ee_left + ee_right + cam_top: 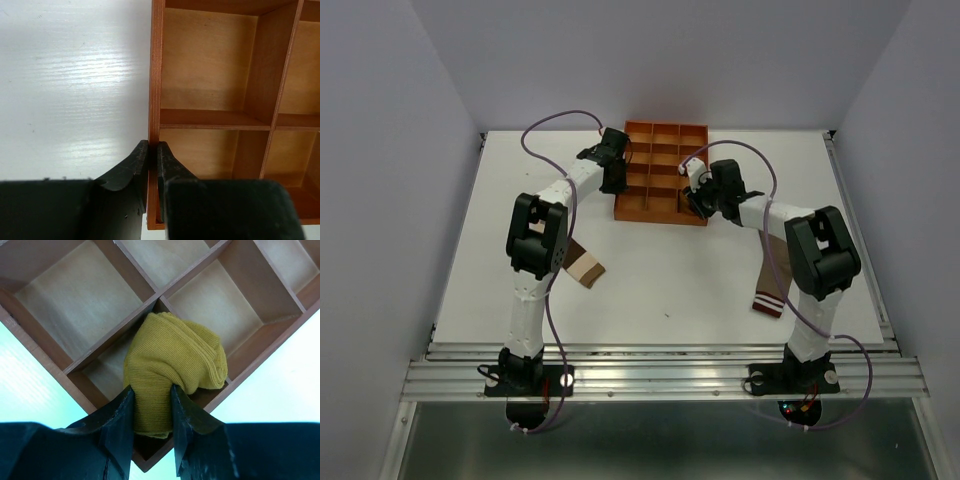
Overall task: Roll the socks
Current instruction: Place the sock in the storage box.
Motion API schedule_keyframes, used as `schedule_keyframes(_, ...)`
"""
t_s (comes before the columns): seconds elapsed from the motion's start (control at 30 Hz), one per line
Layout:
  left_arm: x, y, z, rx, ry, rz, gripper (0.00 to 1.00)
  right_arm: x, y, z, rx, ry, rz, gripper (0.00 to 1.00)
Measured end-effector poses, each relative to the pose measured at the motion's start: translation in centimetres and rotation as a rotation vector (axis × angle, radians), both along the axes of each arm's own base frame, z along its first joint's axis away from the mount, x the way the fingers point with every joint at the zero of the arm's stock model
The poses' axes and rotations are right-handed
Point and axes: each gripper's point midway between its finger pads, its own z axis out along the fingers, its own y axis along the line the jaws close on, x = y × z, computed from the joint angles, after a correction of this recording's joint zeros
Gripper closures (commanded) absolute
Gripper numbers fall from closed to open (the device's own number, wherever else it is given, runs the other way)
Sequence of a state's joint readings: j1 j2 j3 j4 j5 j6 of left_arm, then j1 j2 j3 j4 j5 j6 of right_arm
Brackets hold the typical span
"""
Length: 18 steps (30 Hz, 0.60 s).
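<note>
In the right wrist view my right gripper [151,390] is shut on a rolled mustard-yellow sock [175,355]. It holds the sock over the near corner compartment of the orange gridded tray [35,340]. From above, that gripper [696,200] sits at the tray's near right corner and hides the sock. My left gripper [153,147] is shut on the tray's left wall [156,75], one finger inside and one outside; in the top view it [614,186] is at the tray [665,127]. A cream sock with tan and brown bands [587,268] lies flat beside the left arm. A taupe-brown striped sock [770,298] lies by the right arm.
The tray stands at the back middle of the white table [670,280]. Grey walls close in the left, right and back sides. A metal rail [660,375] runs along the near edge, where both arm bases are bolted. Purple cables loop above each arm.
</note>
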<state>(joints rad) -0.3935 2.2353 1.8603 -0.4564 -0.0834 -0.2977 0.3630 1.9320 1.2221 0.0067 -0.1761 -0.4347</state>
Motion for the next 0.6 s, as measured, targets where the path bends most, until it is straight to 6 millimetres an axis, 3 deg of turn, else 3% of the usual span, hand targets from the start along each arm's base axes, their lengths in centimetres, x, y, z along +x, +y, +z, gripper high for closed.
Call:
schedule_keyframes(0.13,0.00,-0.01,0.02,-0.001,0.000,0.000,1.00,0.03,0.03,-0.12,0.000,0.013,0.010,0.89)
schedule_keyframes(0.27,0.00,-0.01,0.02,0.000,0.000,0.000,1.00,0.09,0.02,-0.16,-0.002,0.019,0.007,0.66)
schedule_keyframes(0.37,0.00,-0.01,0.02,0.000,0.000,0.000,1.00,0.07,0.02,-0.16,0.001,0.023,0.001,0.61)
schedule_keyframes(0.47,0.00,-0.01,0.02,0.000,0.000,0.000,1.00,0.10,0.03,-0.06,0.010,0.025,-0.011,0.47)
schedule_keyframes(0.6,0.01,0.00,0.02,0.000,-0.001,0.000,1.00,0.08,-0.03,0.43,0.027,0.028,-0.030,0.41)
